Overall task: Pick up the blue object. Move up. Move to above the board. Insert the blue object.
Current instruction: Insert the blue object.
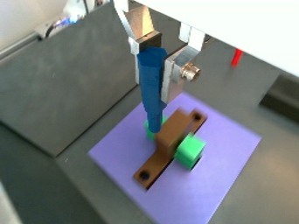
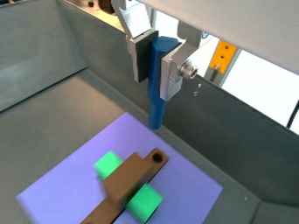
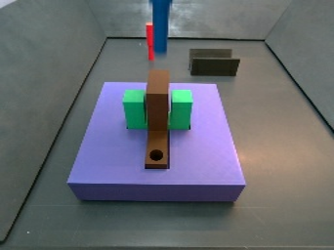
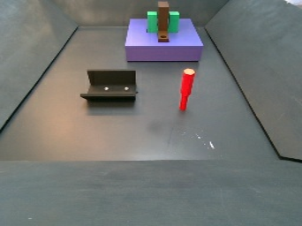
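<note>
Blue object point(image 1: 152, 87) hangs upright, clamped in the gripper point(image 1: 162, 59), lifted above the purple slab point(image 1: 222, 179) near the board point(image 1: 170, 144). Picking and lifting look done; what remains is lining up over the board's hole point(image 3: 158, 155) and inserting.

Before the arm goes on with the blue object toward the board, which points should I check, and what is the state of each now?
1. Grasp: pincer is shut on the blue object: ok.
2. Peg attitude: it hangs about upright between the fingers in both wrist views: ok.
3. Height: the peg's lower tip is clear of the board and the purple slab: ok.
4. Hole free: the round hole is open in a side view: ok.
5. Alignment above that hole: cannot tell; the peg seems nearer the board's other end.
6. Path: the red stick and the fixture stand apart from the slab: ok.
</note>
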### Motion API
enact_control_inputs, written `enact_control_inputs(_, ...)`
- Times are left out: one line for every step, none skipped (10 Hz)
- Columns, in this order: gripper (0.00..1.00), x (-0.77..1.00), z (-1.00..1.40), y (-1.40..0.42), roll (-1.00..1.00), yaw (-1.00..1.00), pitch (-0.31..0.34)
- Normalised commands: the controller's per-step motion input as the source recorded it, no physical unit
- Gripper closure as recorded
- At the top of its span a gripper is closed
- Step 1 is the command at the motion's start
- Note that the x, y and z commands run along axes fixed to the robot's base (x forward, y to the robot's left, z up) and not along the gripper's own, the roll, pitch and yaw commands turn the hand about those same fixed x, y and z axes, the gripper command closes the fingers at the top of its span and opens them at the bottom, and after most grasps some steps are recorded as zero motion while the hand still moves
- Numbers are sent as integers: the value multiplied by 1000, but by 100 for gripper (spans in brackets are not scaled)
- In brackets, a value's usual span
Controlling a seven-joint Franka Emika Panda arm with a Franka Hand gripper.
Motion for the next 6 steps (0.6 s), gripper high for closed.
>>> enact_control_inputs(100,134,-754,-440,287,-77,-67)
enact_control_inputs(100,60,-863,-314,260,-154,-11)
enact_control_inputs(100,0,-909,-143,221,-220,-19)
enact_control_inputs(100,-29,-849,0,90,-271,0)
enact_control_inputs(100,0,-709,0,0,-357,0)
enact_control_inputs(100,0,-671,0,-26,-357,0)
